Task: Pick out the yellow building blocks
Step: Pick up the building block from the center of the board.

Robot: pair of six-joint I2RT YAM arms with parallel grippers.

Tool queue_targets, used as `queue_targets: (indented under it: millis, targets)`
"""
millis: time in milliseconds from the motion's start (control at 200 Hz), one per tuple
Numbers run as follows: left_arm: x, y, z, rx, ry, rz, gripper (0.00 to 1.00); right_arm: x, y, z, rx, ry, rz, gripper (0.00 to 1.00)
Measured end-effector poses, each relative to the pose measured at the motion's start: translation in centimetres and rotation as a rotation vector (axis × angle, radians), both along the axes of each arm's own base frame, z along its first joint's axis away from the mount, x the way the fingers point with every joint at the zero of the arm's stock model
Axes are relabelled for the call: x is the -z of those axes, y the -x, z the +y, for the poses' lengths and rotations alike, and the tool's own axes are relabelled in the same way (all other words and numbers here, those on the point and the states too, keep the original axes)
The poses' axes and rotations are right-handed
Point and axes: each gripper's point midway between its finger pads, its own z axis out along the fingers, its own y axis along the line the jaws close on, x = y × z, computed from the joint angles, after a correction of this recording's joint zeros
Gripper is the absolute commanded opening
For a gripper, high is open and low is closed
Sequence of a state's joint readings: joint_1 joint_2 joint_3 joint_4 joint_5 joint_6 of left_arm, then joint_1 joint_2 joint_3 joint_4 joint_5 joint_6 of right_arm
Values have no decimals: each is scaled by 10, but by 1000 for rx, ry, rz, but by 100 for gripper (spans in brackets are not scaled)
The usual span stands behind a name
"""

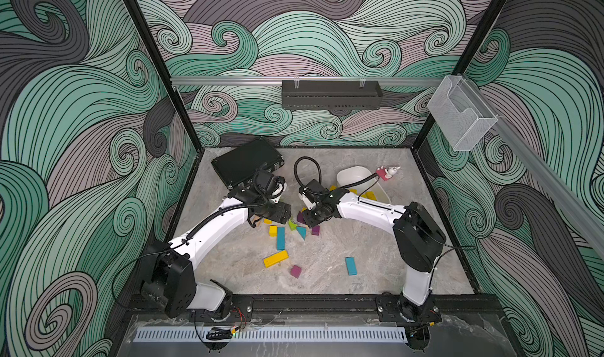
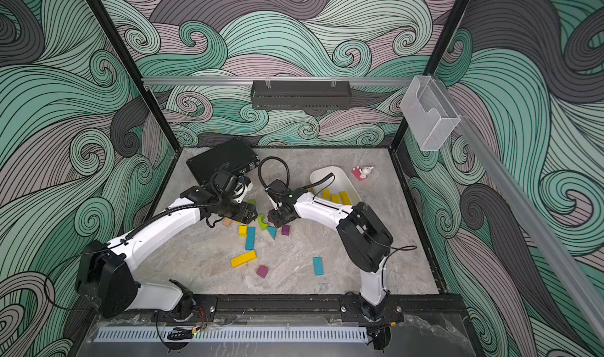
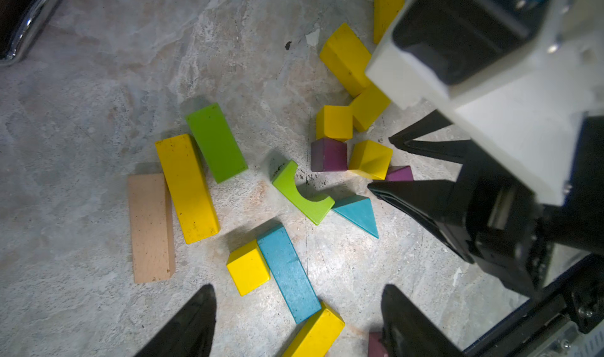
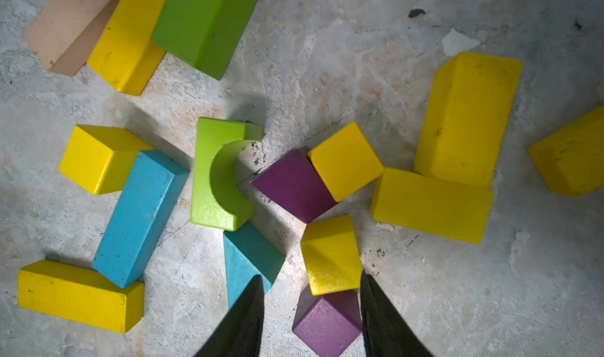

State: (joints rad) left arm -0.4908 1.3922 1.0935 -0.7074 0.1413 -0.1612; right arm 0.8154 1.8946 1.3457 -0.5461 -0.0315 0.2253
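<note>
Several yellow building blocks lie loose on the table: a long bar (image 1: 276,258), a cube (image 1: 273,230) and a cluster under the two wrists. More yellow blocks (image 2: 335,198) lie in the white bin (image 1: 356,175). My right gripper (image 4: 310,273) is open and hangs low over a yellow cube (image 4: 330,255) and a purple cube (image 4: 327,322). One of its fingertips (image 4: 363,278) is at the yellow cube's corner; the other is apart from it. My left gripper (image 3: 299,286) is open with nothing held, above a yellow cube (image 3: 248,267) and a yellow bar (image 3: 315,334).
Among the yellow ones lie a green arch (image 4: 215,175), a green bar (image 3: 215,143), a tan bar (image 3: 150,228), blue blocks (image 1: 350,265) and purple cubes (image 1: 295,271). A black case (image 1: 246,162) stands at the back left, and a small pink and white toy (image 1: 387,172) is to the right of the bin.
</note>
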Motion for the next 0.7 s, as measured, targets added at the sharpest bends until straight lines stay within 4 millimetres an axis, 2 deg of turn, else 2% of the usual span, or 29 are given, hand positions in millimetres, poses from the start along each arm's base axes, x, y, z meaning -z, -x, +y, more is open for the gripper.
queue_targets:
  millis: [220,695]
  targets:
    - [-1,0,0,-8,31,17,79,14,5,2,-12,25,26,46]
    - [-3,1,-3,-1,79,40,79,11,2,0,-8,46,7,45]
